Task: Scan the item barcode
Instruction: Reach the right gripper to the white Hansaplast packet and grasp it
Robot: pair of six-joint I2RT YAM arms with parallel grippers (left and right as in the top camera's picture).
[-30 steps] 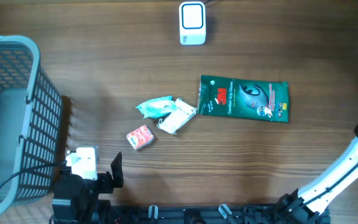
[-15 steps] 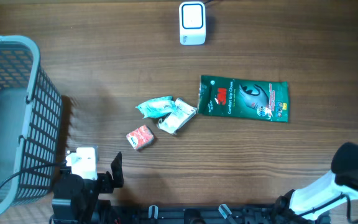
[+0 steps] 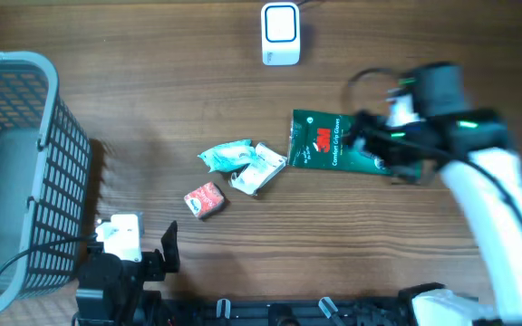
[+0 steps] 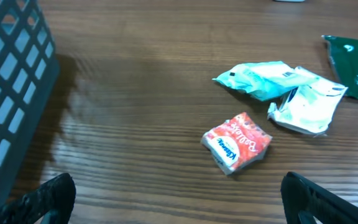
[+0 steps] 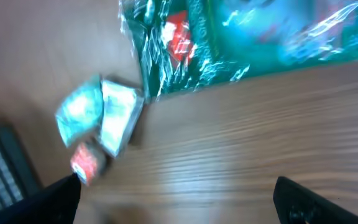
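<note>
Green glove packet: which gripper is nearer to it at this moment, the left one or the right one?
Right. The right gripper hovers open above the green glove packet. The left gripper is far off to its left, beside the basket.

In the overhead view, the scanner stands at top centre of the table. The basket occupies the left edge. The glove packet lies right of centre. Just beside it on the left, the sachet and the pouch touch, with the pouch leftmost. The small packet lies near them, at lower left and apart.
</note>
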